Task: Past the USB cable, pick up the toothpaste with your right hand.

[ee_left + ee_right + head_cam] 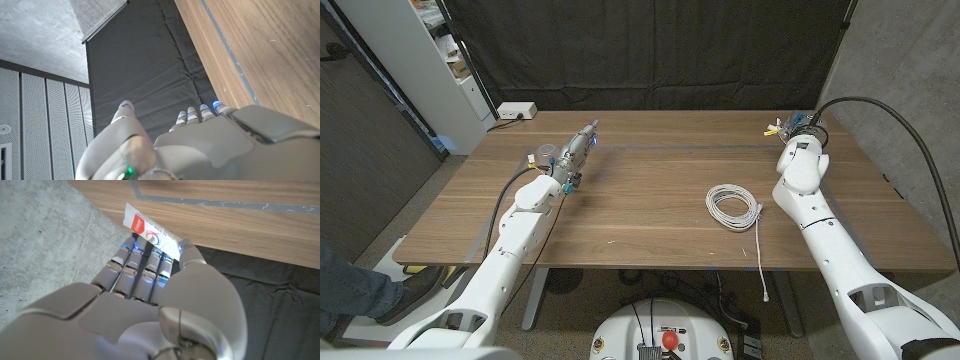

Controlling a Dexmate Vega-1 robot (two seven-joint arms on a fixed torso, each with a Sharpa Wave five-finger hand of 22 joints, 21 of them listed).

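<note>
- We have the right robot hand (150, 305) at the far right corner of the counter (650, 220), beyond the USB cable (733, 207), because the task's thing lies past that coil.
- The toothpaste (152, 231) sits against our fingertips (131, 245) near the counter's far edge. In the right wrist view the fingers lie along one side of the tube and the thumb reaches the other, so we judge it pinched, and it has left the wood.
- In the head view the right robot hand (797, 133) hides the tube; the small coloured bits that show are the hand's own connectors.
- The USB cable lies coiled in the right half of the counter, its loose end trailing over the near edge, well apart from the grasp, so it should not snag.
- Our left robot hand (574, 152) is stretched toward the far left part of the counter, fingers extended and holding nothing, kept out of the way.
</note>
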